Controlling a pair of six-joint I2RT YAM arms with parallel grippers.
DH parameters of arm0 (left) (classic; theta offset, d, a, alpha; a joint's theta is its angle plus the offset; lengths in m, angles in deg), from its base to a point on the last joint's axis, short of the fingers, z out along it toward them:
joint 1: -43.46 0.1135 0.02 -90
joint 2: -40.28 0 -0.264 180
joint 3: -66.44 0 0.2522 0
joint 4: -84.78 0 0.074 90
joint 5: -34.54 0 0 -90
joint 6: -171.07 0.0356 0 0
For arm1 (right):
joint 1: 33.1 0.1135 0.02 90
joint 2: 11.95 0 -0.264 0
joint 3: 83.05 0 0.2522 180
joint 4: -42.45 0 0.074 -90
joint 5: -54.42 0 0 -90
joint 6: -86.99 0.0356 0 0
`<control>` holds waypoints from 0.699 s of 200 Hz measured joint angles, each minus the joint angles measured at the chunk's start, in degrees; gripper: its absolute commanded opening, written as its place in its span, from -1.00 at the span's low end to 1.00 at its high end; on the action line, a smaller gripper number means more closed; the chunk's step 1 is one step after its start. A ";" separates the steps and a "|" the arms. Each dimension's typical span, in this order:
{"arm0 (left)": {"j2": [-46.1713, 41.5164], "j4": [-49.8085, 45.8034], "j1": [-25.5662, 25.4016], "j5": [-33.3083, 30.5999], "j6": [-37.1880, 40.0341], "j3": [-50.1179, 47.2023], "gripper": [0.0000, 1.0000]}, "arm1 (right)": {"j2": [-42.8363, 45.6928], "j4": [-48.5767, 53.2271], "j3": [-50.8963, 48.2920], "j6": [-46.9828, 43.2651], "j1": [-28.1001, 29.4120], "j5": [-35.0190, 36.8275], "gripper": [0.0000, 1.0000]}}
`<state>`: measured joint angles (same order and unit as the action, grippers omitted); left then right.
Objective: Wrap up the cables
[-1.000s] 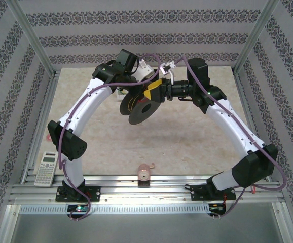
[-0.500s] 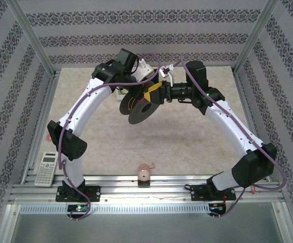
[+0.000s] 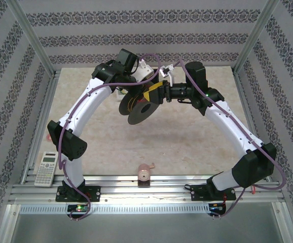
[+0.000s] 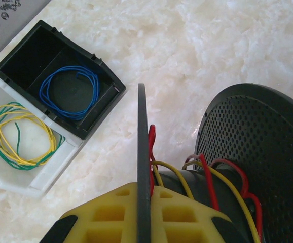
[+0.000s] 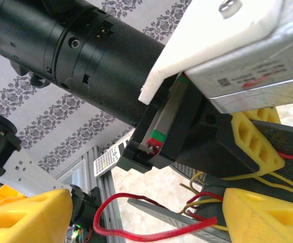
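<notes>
A black spool [image 3: 140,108] hangs above the table's middle back, and its perforated flange [image 4: 260,152] shows in the left wrist view. Red wire [image 4: 208,178] lies over the hub together with a yellow wire [image 4: 179,177]. My left gripper [image 4: 144,212] is shut on the spool's thin left flange [image 4: 142,131], yellow fingers pressed to both faces. A loose loop of the red wire [image 5: 136,234] sags from the spool between the wide-apart yellow fingers [image 5: 25,217] of my right gripper [image 5: 136,223], which is open beside the spool [image 3: 154,92].
A black tray [image 4: 14,55] holds a blue wire coil [image 4: 70,88]; a white tray [image 4: 30,185] next to it holds a yellow-green coil [image 4: 20,136]. A calculator [image 3: 47,168] lies at the near left, a small pink reel [image 3: 145,173] at the near edge. Frame posts surround the table.
The right arm's wrist has turned and shifted slightly toward the spool. The left arm and the spool stay nearly still.
</notes>
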<state>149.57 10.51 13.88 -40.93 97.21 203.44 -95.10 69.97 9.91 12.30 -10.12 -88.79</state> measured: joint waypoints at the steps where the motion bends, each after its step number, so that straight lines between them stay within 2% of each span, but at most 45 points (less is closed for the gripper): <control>1: 0.00 0.00 0.00 0.00 0.00 0.00 -1.00 | 0.00 -0.02 0.00 0.02 0.00 0.07 0.62; 80: 0.17 -0.59 0.00 0.24 0.07 1.09 -1.00 | 0.11 0.20 0.02 0.70 -0.20 0.74 0.61; 140: 0.28 -1.66 -0.04 0.44 0.42 1.11 -1.00 | 1.66 0.22 -0.70 1.07 1.73 -0.26 0.58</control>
<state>149.86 8.85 13.83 -40.50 97.63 204.56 -93.44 70.18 9.21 13.38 -8.39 -89.05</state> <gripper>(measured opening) 0.079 0.794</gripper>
